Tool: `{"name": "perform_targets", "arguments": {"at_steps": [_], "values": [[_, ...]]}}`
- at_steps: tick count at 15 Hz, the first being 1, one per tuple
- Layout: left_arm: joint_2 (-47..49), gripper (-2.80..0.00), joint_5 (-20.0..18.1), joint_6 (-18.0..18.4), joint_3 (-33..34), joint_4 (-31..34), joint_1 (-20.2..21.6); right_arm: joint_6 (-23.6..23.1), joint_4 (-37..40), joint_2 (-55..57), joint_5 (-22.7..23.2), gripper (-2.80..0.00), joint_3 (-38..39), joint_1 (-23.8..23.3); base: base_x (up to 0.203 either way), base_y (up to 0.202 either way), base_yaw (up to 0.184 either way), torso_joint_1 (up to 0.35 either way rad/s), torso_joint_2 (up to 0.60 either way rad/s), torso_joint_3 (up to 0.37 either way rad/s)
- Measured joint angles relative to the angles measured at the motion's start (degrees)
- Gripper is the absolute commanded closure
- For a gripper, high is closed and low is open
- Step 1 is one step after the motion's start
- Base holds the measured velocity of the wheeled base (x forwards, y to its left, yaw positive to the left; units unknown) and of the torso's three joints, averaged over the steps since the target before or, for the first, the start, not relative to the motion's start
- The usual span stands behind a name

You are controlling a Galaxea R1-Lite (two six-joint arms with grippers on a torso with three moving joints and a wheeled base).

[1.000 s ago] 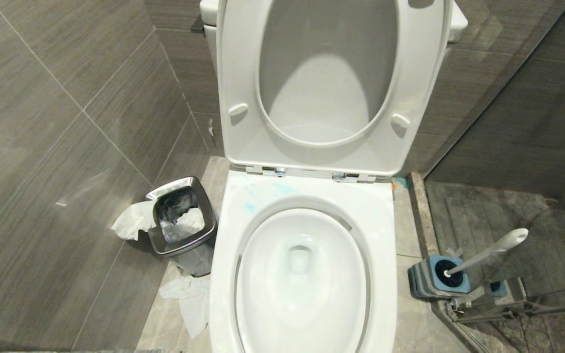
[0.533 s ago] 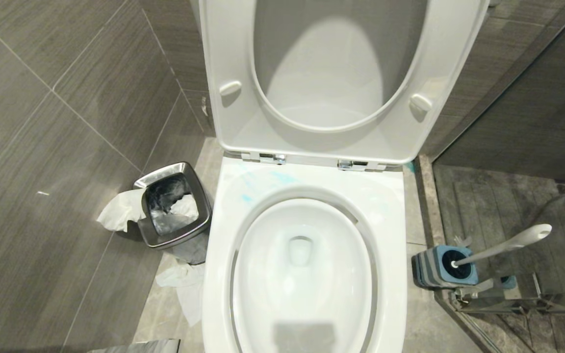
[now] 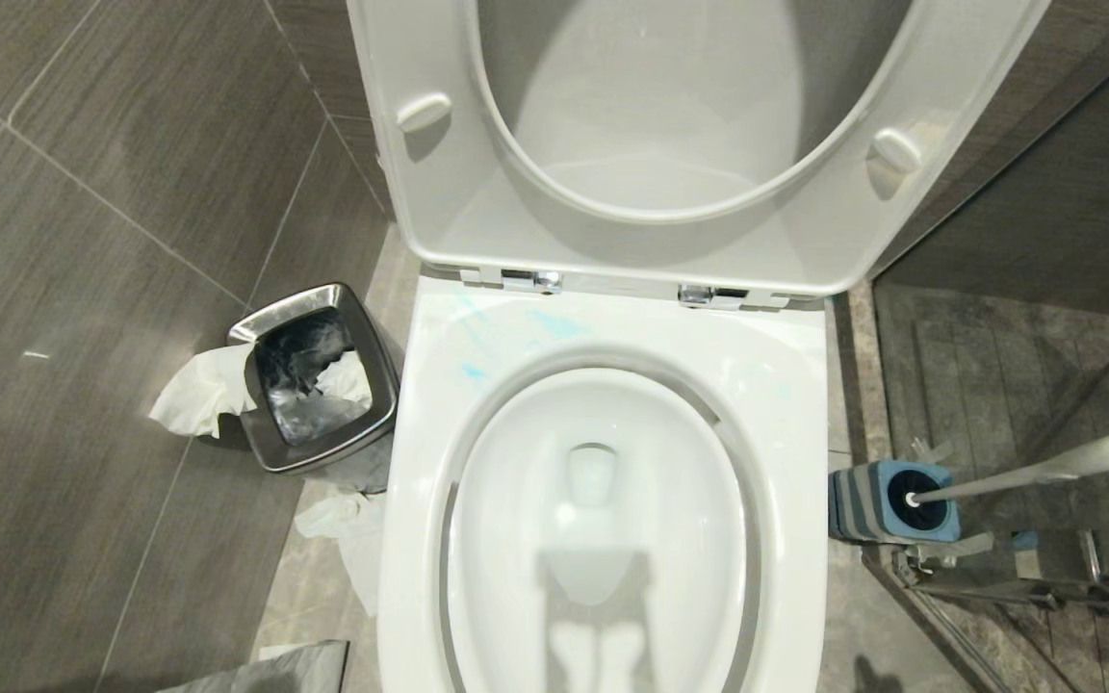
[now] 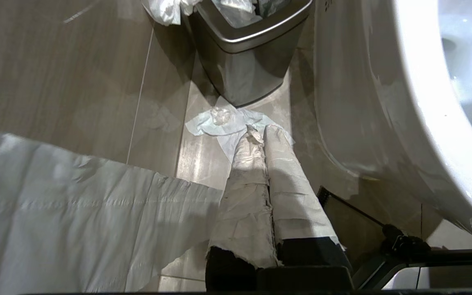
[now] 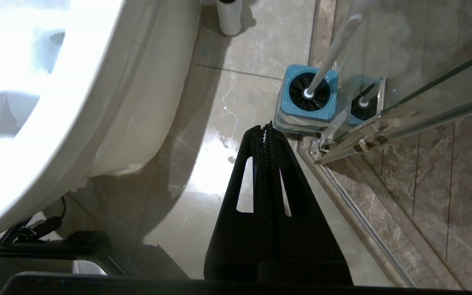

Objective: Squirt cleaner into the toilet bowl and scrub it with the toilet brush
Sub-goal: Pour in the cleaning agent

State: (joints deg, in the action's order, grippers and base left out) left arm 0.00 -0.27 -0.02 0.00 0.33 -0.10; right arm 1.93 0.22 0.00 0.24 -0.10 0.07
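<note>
The slim white-handled toilet brush point(image 5: 329, 53) stands in its square blue-grey holder point(image 5: 307, 100) right of the white ceramic toilet bowl point(image 3: 603, 539), handle leaning away. Our right gripper point(image 5: 268, 130), fingers clenched empty, is nearer; left gripper point(image 4: 260, 133) likewise.

1 toilet bowl point(image 3: 603, 539), 1 toilet brush point(image 3: 1026, 474), 1 bin point(image 3: 266, 448), 2 hands.

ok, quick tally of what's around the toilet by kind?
Toilet bowl: 1
Toilet brush: 1
Brush holder: 1
Steel bin: 1
Loose tissues outside the bin: 2, one over its edge, one on the floor
Total: 6
</note>
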Motion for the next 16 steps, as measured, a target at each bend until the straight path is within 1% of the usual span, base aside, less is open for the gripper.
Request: {"name": "perform_targets", "arguments": {"at_steps": [8,10,16], "values": [[0.00,0.00,0.00,-0.02,0.00,0.00,0.00,-0.02,-0.01,0.00,0.00,0.00,0.00,0.00,0.000,0.000,0.000,0.003,0.00,-0.195],[0.00,0.00,0.00,0.02,0.00,0.00,0.00,-0.01,0.00,0.00,-0.02,0.00,0.00,0.00,0.000,0.000,0.000,0.003,0.00,-0.080],[0.00,0.00,0.02,-0.02,0.00,0.00,0.00,-0.01,0.02,0.00,-0.01,0.00,0.00,0.00,0.000,0.000,0.000,0.000,0.00,0.000]]}}
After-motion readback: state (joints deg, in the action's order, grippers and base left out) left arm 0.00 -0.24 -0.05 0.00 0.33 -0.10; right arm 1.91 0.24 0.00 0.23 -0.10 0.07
